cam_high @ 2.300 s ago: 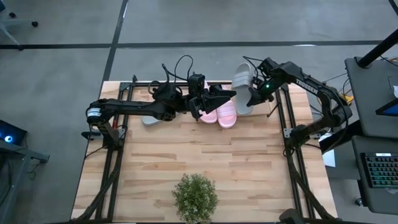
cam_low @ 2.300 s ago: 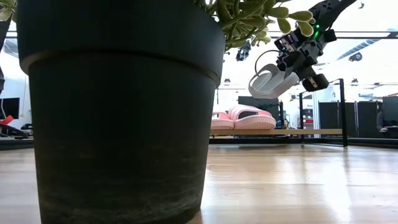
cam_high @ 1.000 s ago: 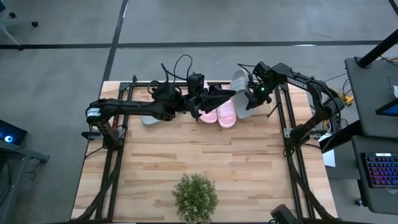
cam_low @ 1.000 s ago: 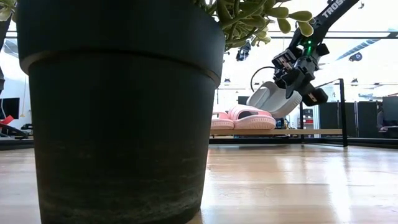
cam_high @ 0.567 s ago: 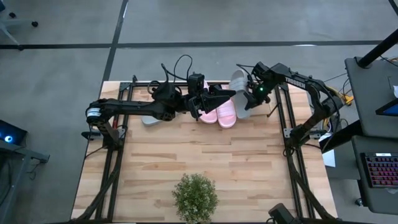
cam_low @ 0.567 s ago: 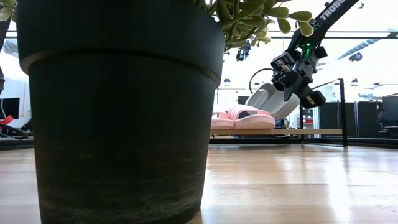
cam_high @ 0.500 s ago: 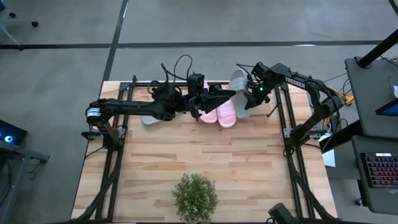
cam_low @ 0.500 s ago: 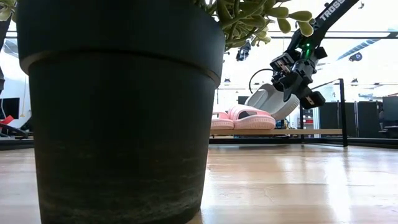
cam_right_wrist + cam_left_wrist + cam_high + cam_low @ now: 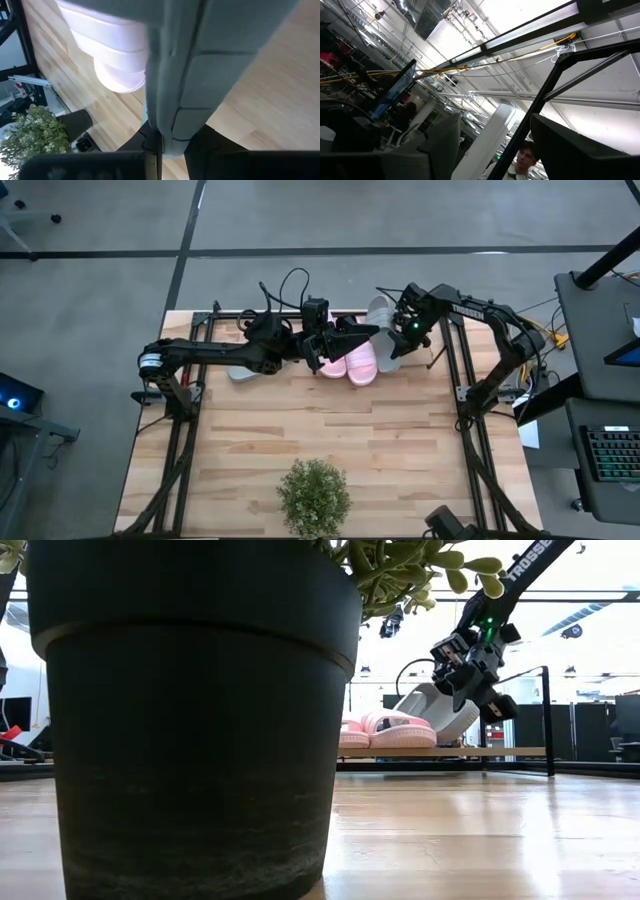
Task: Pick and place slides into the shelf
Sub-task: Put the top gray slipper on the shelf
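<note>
Two pale pink slides [image 9: 352, 361] lie side by side on the shelf [image 9: 470, 752] at the table's far edge, soles down [image 9: 385, 730]. A light grey slide [image 9: 240, 372] lies at the shelf's left end, partly under my left arm. My right gripper [image 9: 404, 330] is shut on a second grey slide [image 9: 381, 330], just right of the pink pair and tilted over the shelf [image 9: 433, 710]. My left gripper [image 9: 360, 332] hangs open above the pink slides, pointing upward and holding nothing [image 9: 495, 120]. My right gripper pinches the grey slide's right long edge [image 9: 172, 120] between its two fingers, coming slanting down from the right. The slide sits on edge in the hold, tilted. Its lower end [image 9: 445, 735] is close over the shelf board; whether it touches I cannot tell.
A potted plant [image 9: 315, 496] stands at the table's near edge, and its dark pot [image 9: 190, 720] fills most of the low view. Thin black uprights [image 9: 548, 720] frame the shelf. A person [image 9: 522, 156] shows beyond the table. Bare plank lies between plant and shelf.
My right gripper has gone down and toward the table's left, toward the pink slides, staying shut on the grey slide. The slide has come lower, and its lower end now hangs just beside the pink pair over the shelf.
</note>
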Robot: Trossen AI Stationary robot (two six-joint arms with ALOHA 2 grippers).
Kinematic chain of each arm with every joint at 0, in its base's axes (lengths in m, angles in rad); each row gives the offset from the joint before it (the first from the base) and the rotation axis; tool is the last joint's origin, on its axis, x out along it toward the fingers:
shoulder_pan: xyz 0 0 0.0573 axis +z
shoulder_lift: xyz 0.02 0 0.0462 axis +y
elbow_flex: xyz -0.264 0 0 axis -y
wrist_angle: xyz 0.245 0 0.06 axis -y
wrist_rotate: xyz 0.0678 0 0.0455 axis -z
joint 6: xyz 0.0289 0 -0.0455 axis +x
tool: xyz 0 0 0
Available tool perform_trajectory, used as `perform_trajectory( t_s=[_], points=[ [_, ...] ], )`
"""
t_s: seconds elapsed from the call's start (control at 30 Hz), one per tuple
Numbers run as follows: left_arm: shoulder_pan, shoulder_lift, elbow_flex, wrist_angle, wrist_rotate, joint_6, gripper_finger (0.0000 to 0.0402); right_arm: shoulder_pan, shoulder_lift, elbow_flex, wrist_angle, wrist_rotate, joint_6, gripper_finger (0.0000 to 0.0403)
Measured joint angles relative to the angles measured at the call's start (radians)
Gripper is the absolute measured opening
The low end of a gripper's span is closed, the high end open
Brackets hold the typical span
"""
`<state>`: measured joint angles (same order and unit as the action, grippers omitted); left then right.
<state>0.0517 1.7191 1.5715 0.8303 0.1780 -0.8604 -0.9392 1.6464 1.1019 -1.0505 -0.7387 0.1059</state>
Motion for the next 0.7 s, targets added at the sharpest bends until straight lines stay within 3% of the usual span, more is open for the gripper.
perform_trajectory(
  t_s=[0.7],
  points=[
    [0.0, 0.0, 0.0, 0.0, 0.0, 0.001, 0.0225, 0.001, 0.015, -0.001, 0.022, -0.004, -0.002, 0.0043]
  ],
)
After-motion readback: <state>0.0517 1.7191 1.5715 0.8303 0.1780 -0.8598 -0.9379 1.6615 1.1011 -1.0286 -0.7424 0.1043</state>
